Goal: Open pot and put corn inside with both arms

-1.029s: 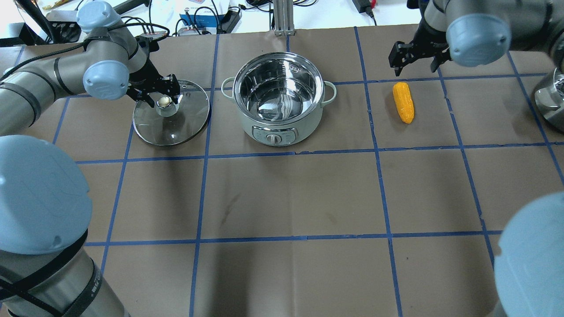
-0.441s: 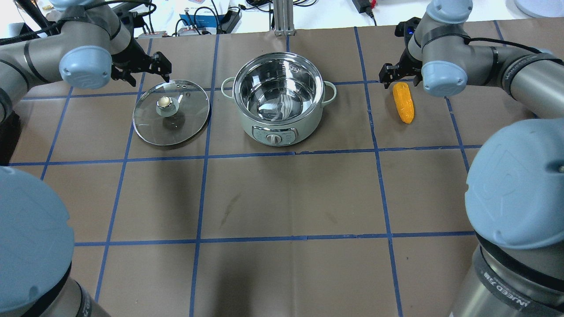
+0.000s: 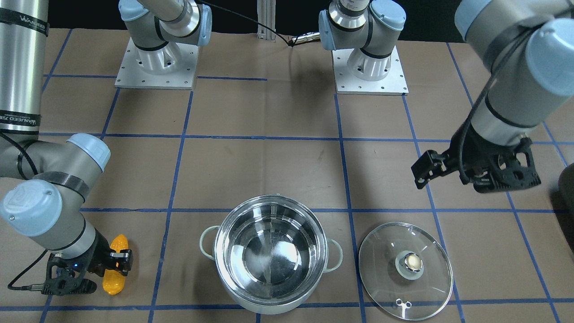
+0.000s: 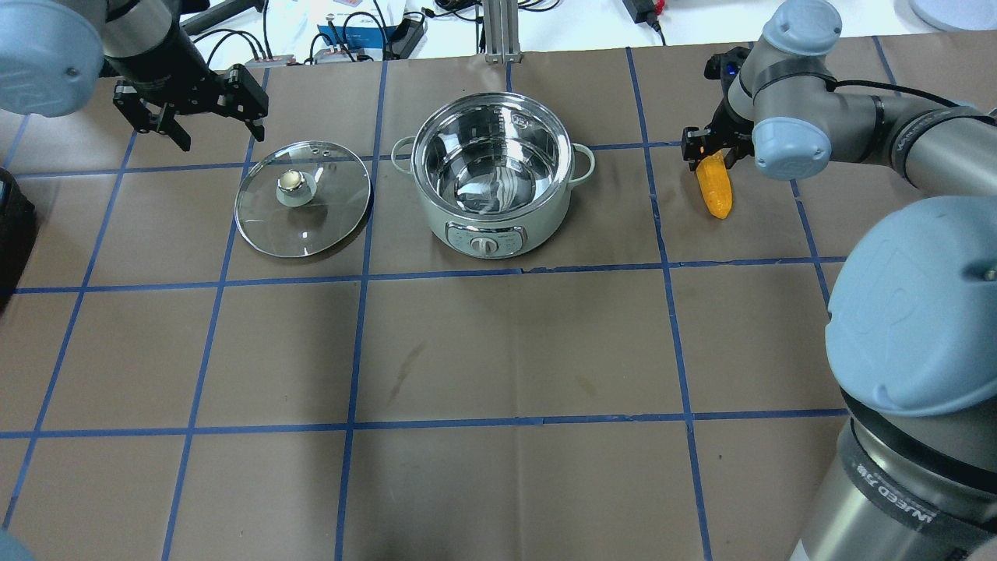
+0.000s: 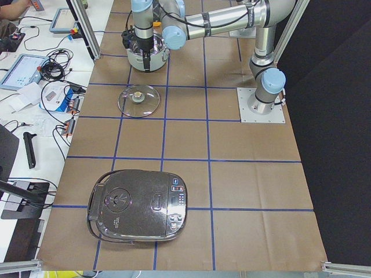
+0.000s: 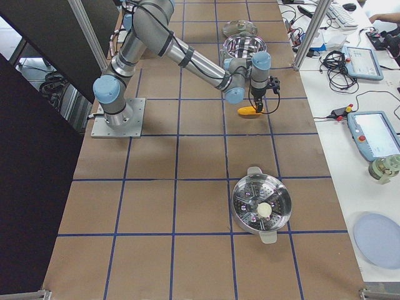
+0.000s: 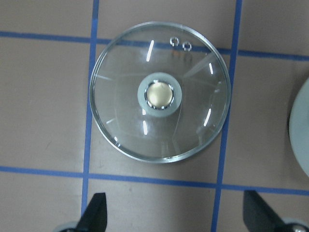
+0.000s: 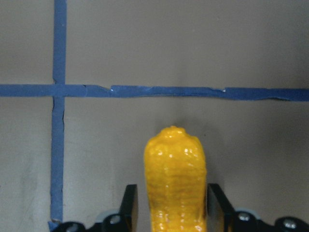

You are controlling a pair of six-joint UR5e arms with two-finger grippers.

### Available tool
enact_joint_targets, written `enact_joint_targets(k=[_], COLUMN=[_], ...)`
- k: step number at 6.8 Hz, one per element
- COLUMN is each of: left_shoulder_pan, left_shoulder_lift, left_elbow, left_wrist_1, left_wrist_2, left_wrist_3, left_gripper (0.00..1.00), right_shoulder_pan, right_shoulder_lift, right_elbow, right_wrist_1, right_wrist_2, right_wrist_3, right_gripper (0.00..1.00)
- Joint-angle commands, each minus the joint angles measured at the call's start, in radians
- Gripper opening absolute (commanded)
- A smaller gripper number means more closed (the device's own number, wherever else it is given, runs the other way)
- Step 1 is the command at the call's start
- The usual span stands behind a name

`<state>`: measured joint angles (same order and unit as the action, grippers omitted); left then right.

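While flat on the table [image 4: 498, 351], corn [image 8: 176, 183] between right gripper's [image 8: 172, 203] jaws.

Left arm [image 3: 502, 103] sits up high, wrist aimed straight down, left gripper [image 4: 220, 139] hanging with jaws spread wide and nothing between them. Right arm [image 4: 857, 125] is stretched out low, right gripper [image 8: 173, 205] pointing down, fingers [image 8: 129, 205] either side of the corn [image 8: 175, 174], with a sliver of gap on one side.

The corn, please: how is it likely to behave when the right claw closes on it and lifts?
The corn looks glossy and moulded, so probably stiff but somewhat slippery. Its rounded, tapered body could roll or squirt out if the right claw squeezes off-centre. Small beside the pot, it is likely light.
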<state>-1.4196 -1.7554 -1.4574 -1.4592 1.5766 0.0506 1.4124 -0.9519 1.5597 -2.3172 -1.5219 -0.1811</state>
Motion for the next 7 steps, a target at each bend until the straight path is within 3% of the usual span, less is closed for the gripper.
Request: enact_joint_targets(k=[1, 2, 3, 4, 5, 7], left_shoulder_pan=[-0.056, -0.061, -0.059, -0.064, -0.067, -0.102], left_shoulder_lift=[0.144, 0.143, 0.139, 0.148, 0.137, 0.135], left_elbow=[-0.026, -0.032, -0.05, -0.082, -0.098, -0.097], left_wrist_1=[-0.082, -0.076, -0.079, -0.075, -0.067, -0.079], left_wrist_2=[-0.007, -0.009, -0.009, -0.009, -0.009, 0.006], left_wrist_3=[0.012, 0.012, 0.006, -0.032, -0.041, -0.034], left_gripper=[1.0, 1.0, 1.0, 1.0, 1.0, 1.0], right_shoulder_pan=[-0.007, -0.007, -0.007, 0.012, 0.07, 0.253], right_shoulder_lift=[0.002, -0.002, -0.022, -0.095, -0.141, -0.134], right_elbow=[0.02, 0.007, -0.007, -0.06, -0.134, -0.219], right_wrist_1=[0.001, 0.013, 0.048, 0.158, 0.285, 0.289], right_wrist_2=[0.002, 0.003, 0.003, 0.003, 0.021, 0.037], right_wrist_3=[-0.001, 0.002, 0.014, 0.046, 0.107, 0.182], right_gripper=[0.33, 0.23, 0.21, 0.21, 0.21, 0.22])
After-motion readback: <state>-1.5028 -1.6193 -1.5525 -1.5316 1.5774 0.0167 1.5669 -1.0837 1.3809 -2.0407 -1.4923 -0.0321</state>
